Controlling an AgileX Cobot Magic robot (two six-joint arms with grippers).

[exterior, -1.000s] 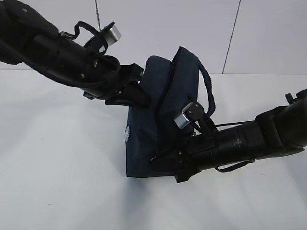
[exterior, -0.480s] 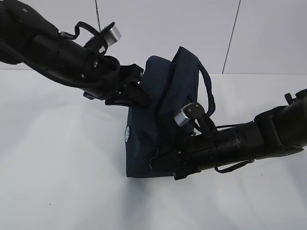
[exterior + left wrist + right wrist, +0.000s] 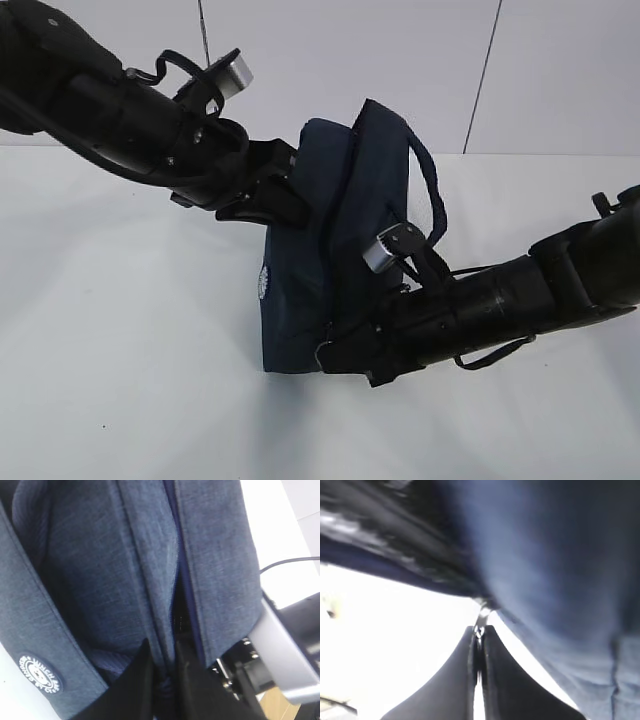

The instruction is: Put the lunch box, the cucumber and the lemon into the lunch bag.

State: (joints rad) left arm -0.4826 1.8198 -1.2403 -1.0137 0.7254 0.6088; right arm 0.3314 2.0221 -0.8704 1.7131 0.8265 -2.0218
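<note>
So, status below.
lunch bag [image 3: 300, 290]: centre of the exterior frame, standing on the white desk [image 3: 120, 350], dark navy. Round white logo [image 3: 265, 280] on its lower-left face, handle [image 3: 432, 195] looping off the upper right.
bag axis: long axis runs bottom to top of the frame, top end tipped slightly right. Zipper seam [image 3: 177, 595] runs the same way up the face; in the left wrist view it goes from bottom centre to the top edge.
left tool [image 3: 162, 680]: jaws narrow, pinched on the bag's fabric fold right at the seam; holds the upper-left side of the bag in the exterior frame.
right tool [image 3: 480, 645]: jaws nearly together, clamped on a small metal piece hanging at the bag's edge, looks like the zipper pull [image 3: 481, 617]. View is blurred, so that's a judgement. It sits at lower centre of the exterior frame, at the bag's base.
lunch box, cucumber, lemon: none visible in any view; can't tell if they're inside.
step in hand: looks like zipper work.
how to do it well: keep the left tool's pinch fixed so the fabric stays taut, draw the pull straight along the seam line, not sideways. Watch that the bag doesn't tip.
</note>
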